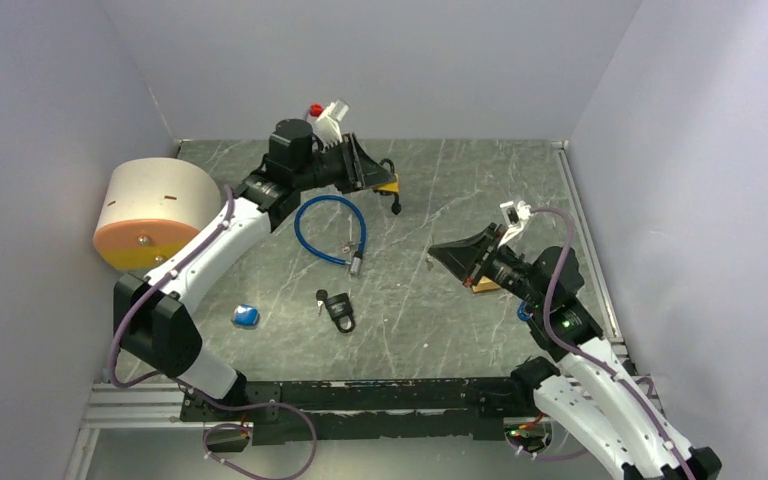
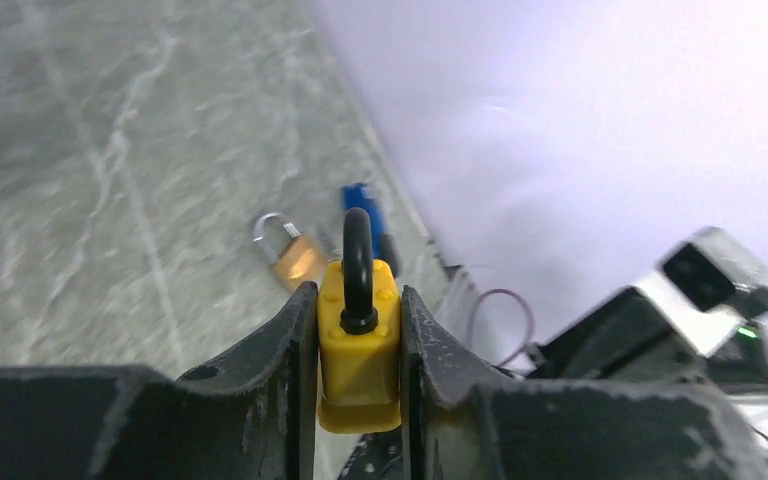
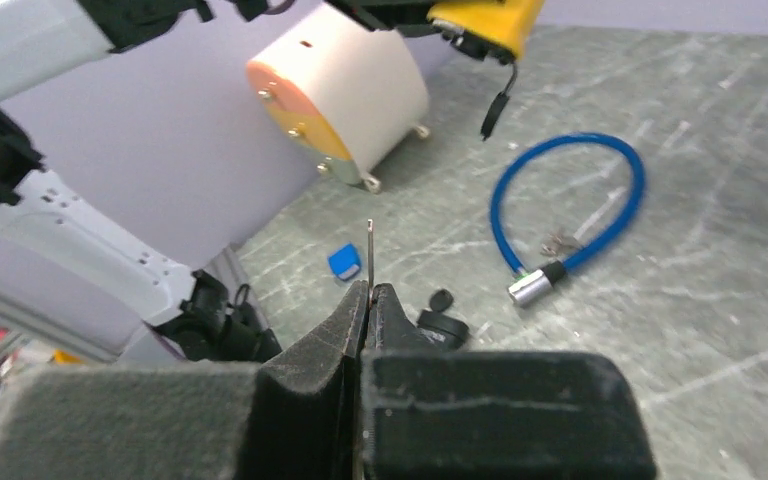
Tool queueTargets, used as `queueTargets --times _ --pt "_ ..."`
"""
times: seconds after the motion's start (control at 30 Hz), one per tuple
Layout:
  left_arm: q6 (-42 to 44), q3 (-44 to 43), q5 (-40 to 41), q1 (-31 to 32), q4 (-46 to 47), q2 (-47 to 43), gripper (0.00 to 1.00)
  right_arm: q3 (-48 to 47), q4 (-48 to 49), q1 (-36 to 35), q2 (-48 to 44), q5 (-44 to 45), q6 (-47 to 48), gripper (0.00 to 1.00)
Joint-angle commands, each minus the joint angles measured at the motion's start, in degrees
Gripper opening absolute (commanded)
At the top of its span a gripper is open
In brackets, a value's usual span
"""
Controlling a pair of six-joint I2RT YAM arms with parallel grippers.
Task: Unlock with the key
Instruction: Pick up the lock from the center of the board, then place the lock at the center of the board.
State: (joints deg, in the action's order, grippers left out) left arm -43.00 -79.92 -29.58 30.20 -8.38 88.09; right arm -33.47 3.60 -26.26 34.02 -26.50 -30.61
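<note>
My left gripper [image 2: 358, 300] is shut on a yellow padlock [image 2: 358, 350], its black shackle [image 2: 357, 255] on the wrist camera's side. It holds the padlock [image 1: 390, 186] above the far middle of the table. From the right wrist the padlock [image 3: 485, 22] shows at the top, with a small black piece [image 3: 495, 110] dangling under it. My right gripper [image 3: 368, 290] is shut on a thin metal key [image 3: 370, 245], whose blade sticks out past the fingertips. In the top view the right gripper [image 1: 436, 252] is to the right of and nearer than the padlock, well apart from it.
A blue cable lock [image 1: 330, 228] lies coiled on the table, a black padlock [image 1: 338, 310] nearer, and a small blue object [image 1: 246, 316] to the left. A white-and-orange cylinder [image 1: 155, 212] stands at the left wall. A brass padlock [image 2: 288, 252] lies under the right arm.
</note>
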Motion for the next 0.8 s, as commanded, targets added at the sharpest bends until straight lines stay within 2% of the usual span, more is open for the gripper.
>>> queueTargets --times 0.0,0.2,0.43,0.77 --pt "-10.1 -2.7 -14.5 -0.4 12.4 -0.9 0.03 -4.2 13.6 0.3 3.9 -8.8 -2.1 0.0" --pt "-31.1 -2.8 -17.5 -0.5 23.3 -1.4 0.03 -11.1 11.3 0.3 7.4 -8.1 -8.8 0.0" --pt "-52.0 4.0 -13.7 -0.5 35.9 -2.0 0.03 -10.2 17.4 0.3 8.2 -10.2 -17.5 0.0" --pt "-55.2 5.5 -11.9 -0.5 35.9 -1.7 0.02 -10.3 15.2 0.3 8.8 -10.1 -18.1 0.0"
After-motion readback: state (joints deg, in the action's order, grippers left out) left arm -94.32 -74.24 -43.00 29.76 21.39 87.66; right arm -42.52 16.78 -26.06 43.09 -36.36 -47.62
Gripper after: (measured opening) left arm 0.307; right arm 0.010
